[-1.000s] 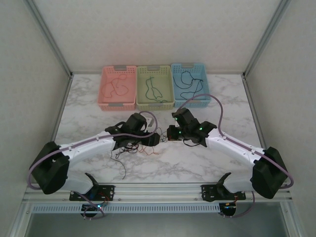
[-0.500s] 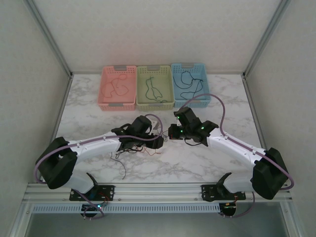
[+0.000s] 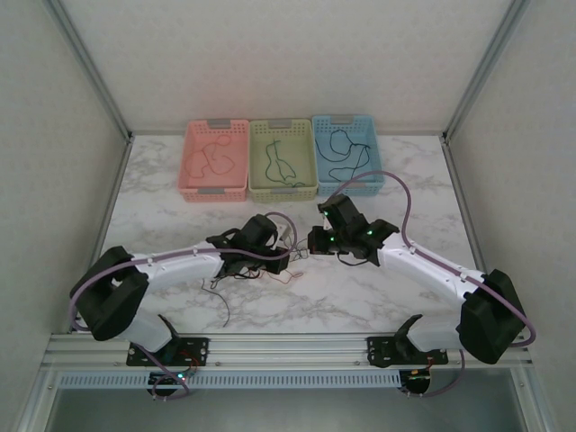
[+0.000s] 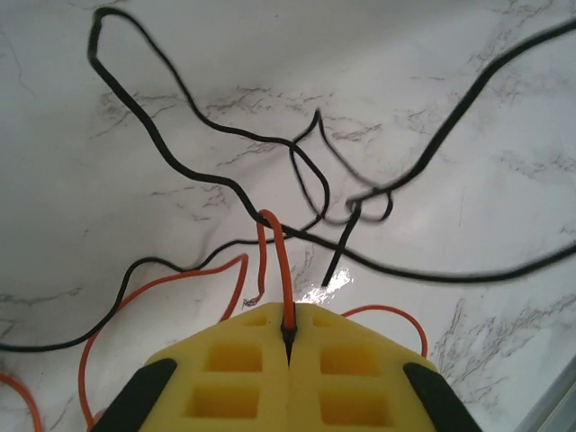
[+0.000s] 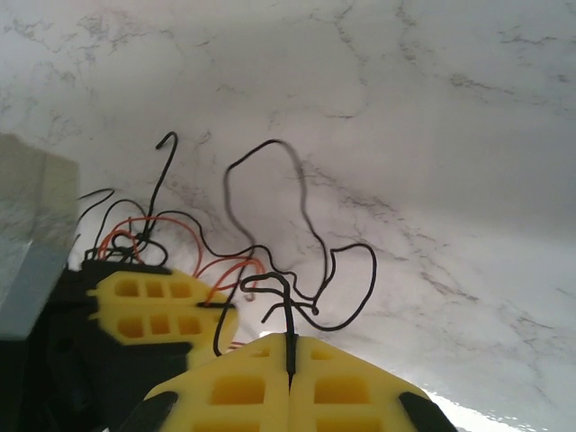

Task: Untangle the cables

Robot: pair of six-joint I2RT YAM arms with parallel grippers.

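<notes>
While the left pincer pinches red-orange cable, the right pincer pinches black cable.

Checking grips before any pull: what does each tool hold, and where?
Left tool: red-orange cable, at a loop. Right tool: black cable, at a bend.

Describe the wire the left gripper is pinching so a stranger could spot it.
On the marble table, before the green basket, lies a tangle of thin wires. The left gripper is shut on a red-orange wire arching upward. Colour sets it apart from the black wires.
</notes>
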